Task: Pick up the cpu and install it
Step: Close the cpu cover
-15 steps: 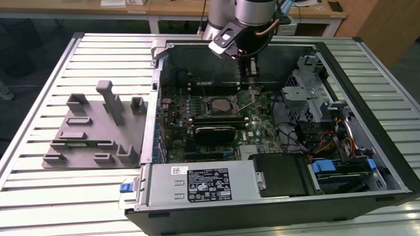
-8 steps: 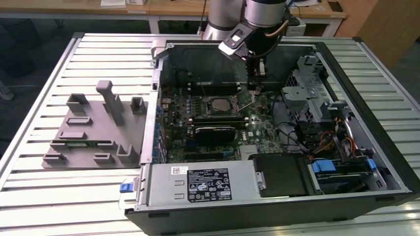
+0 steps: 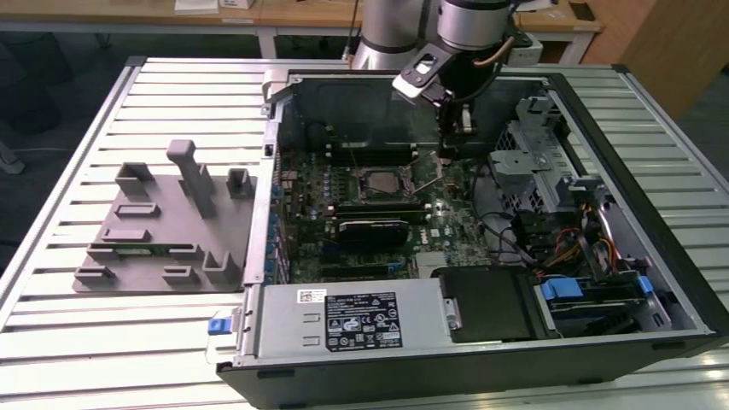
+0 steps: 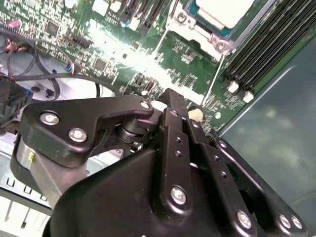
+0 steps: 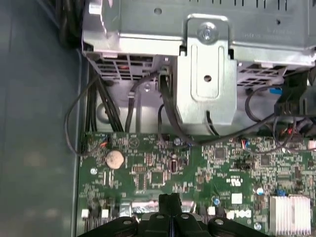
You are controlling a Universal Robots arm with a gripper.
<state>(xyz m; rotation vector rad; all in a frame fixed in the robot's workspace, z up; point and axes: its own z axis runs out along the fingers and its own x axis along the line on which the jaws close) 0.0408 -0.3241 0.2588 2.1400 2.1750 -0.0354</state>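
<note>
the gripper (image 5: 170, 200), pinched closed on nothing, hangs low over the board (image 5: 148, 168), and the cpu (image 4: 224, 10) sits flat in its socket (image 4: 190, 27) just to the exterior view's left of it.

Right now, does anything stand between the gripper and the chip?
Nothing visible does. The chip lies in its socket on the board; the gripper, shut and empty, hangs over the board beside it.

1. Arm (image 3: 393, 34) upright at the far side in the exterior view, silver wrist (image 3: 473, 21) above the black gripper (image 3: 452, 152)
2. Gripper hangs vertical, tips down, slim in profile
3. Both wrist views: jaws closed tip to tip, nothing gripped between them
</note>
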